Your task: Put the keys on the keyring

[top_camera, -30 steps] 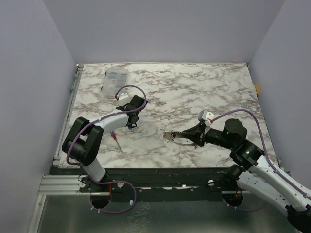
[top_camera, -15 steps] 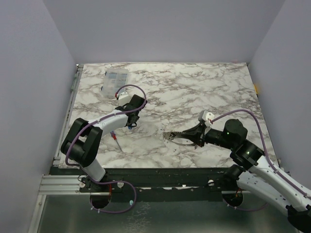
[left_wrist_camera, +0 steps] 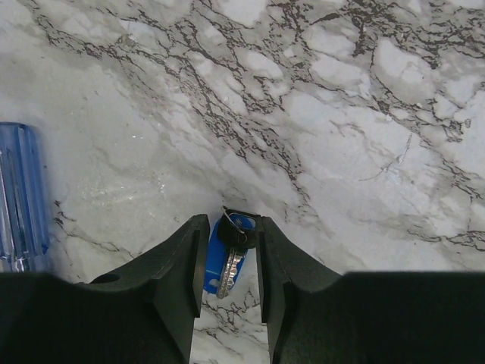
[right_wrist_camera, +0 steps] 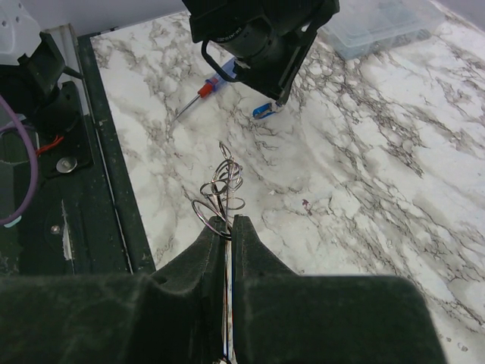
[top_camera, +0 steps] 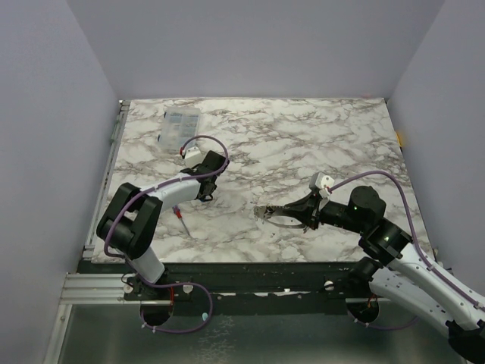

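- You are at an early stage. No key hangs on the keyring yet, so the lift, the carry and the threading all seem to be left.
- Your left gripper (left_wrist_camera: 229, 224) stands over the keys (left_wrist_camera: 225, 264). They lie on the table (top_camera: 303, 144) just beyond the tool (top_camera: 180, 219) and a little to its right.
- Its jaws are partly closed, with one finger on each side of the keys, and both fingers seem to touch them. You cannot tell from these views whether they pinch the keys or only flank them.
- Your right gripper (right_wrist_camera: 225, 221) is closed on the keyring (right_wrist_camera: 220, 188). It holds the keyring well above the table, well to the right of the tool, with the wire loops pointing toward the tool.
- By my reading the ring side is ready, and the keys show no sign of having left the table.
- The keys are hard to read. You can see a blue head and a metal blade, with a dark piece and a small ring lying on top. You cannot tell whether that is one key or two.
- In the top view the left gripper covers the keys almost entirely.
- On the keyring, several thin metal loops overlap. You cannot tell which of them is the open end, and the right fingers hide the part they clamp. No pale band can be picked out.
- The tool's blue handle is cut off at the edge of the left wrist view.
- The box (top_camera: 180, 125) sits far beyond the tool, and its contents are too small to make out.
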{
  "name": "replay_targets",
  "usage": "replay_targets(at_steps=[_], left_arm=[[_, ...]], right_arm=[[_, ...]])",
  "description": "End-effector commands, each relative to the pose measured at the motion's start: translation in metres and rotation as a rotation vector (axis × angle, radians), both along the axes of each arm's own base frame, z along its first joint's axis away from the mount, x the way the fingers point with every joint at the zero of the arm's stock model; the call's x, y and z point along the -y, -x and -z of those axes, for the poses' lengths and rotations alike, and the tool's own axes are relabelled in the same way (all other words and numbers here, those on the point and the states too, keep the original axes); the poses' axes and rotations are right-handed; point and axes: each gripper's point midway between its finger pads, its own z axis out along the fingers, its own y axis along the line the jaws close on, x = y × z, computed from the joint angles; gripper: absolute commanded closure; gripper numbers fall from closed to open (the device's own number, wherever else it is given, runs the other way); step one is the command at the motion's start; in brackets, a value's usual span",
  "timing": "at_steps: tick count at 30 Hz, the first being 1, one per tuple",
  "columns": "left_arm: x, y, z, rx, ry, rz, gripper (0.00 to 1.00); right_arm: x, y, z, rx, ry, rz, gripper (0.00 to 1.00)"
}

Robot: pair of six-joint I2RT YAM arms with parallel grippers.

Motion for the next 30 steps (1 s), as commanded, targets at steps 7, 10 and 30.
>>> replay_targets(at_steps=[7, 10, 30], left_arm=[[0.001, 0.002, 0.01, -0.014, -0.002, 0.009, 0.71], [0.002, 0.002, 0.012, -0.015, 0.0, 0.011, 0.78], [0.009, 0.005, -0.004, 0.002, 0.002, 0.121, 1.0]], right_arm=[[-0.005, 0.005, -0.009, 0.011, -0.031, -0.033, 0.99], [-0.005, 0.005, -0.009, 0.011, -0.03, -0.033, 0.99], [-0.007, 0.006, -0.008, 0.01, -0.029, -0.039, 0.99]])
